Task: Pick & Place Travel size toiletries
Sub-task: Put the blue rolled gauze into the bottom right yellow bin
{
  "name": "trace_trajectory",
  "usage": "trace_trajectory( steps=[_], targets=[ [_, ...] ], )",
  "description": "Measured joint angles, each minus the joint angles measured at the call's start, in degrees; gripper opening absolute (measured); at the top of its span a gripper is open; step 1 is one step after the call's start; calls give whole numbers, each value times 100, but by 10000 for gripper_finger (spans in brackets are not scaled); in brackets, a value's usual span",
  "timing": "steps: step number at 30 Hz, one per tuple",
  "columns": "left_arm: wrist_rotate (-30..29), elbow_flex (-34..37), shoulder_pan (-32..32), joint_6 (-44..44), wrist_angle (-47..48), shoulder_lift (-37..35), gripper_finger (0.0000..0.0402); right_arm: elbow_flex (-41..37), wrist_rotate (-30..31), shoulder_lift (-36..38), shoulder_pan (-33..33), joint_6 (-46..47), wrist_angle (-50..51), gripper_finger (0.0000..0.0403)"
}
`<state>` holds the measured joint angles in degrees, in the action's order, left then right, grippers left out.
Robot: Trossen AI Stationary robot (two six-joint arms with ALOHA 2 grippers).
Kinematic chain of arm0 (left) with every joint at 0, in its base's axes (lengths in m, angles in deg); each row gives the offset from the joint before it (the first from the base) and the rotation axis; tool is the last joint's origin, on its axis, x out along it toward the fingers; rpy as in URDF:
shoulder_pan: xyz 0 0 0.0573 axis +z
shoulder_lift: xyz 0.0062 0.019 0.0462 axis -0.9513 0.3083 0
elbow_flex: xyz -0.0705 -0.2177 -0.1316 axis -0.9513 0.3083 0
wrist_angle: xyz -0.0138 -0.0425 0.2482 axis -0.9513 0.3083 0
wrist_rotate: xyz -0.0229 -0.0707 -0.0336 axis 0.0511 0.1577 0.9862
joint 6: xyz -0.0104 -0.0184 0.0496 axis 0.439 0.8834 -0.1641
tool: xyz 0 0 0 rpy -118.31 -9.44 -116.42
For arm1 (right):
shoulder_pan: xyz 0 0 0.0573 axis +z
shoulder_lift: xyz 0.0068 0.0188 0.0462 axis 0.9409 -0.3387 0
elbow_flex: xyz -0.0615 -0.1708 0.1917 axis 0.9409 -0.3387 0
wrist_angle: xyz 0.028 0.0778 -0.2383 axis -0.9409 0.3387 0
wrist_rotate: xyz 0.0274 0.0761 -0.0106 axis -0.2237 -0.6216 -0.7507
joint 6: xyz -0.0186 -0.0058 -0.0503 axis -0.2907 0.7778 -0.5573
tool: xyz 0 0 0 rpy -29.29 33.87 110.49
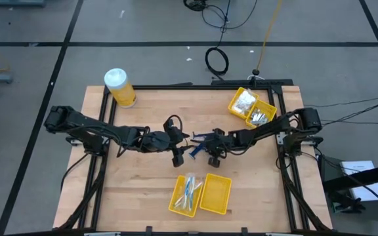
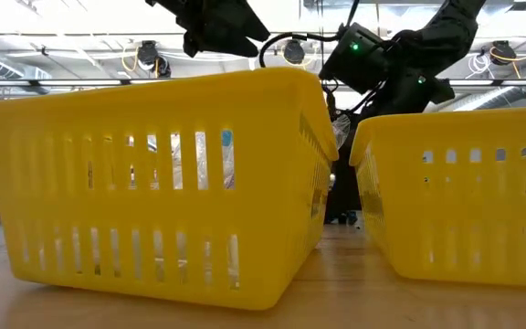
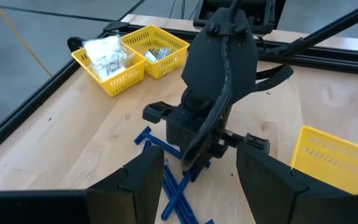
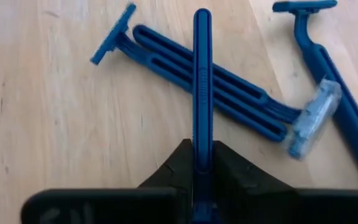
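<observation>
Several dark blue T-shaped razors [image 4: 185, 65] lie crossed on the wooden table's middle [image 1: 197, 139]; one has a clear cap on its head [image 4: 314, 119]. My right gripper [image 4: 199, 171] [image 1: 210, 149] reaches in from the table's right, slanting down, and is shut on one razor. My left gripper [image 3: 197, 186] [image 1: 178, 156] hovers just left of the pile, open and holding nothing, and the razors [image 3: 169, 190] show between and ahead of its fingers. My right gripper pinches one razor's handle [image 4: 202, 134] between its two fingers, at the end nearest them. The fingers slant down from the table's right and lie along the handle. Beyond them the handle runs forward over another razor's handle [image 4: 229, 87]. The held razor's head is hidden.
A yellow two-compartment bin [image 1: 200, 195] stands near the front edge, with thin sticks in its left half. A second bin [image 1: 251, 108] at the far right holds clear packets and silvery pieces. A yellow jar with a white lid [image 1: 119, 87] stands at the far left.
</observation>
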<state>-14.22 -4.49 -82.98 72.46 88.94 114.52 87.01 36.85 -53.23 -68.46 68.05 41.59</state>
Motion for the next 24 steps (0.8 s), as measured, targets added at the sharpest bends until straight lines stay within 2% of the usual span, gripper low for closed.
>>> trace_trajectory(
  steps=[6,11,16,21,24],
  targets=[
    [0,0,-1,2,2,0,200,-15,15,318,2,-239,69,34],
    [0,0,0,8,-10,29,200,-13,1,918,102,-558,63,27],
    [0,-2,-2,37,-15,162,200,-13,-76,1662,480,-677,319,27],
    [0,-2,0,60,12,256,200,-13,-729,2268,1164,-624,944,27],
    [0,-2,3,55,-25,254,200,-9,-1212,2369,1673,-689,1020,30]
  ],
)
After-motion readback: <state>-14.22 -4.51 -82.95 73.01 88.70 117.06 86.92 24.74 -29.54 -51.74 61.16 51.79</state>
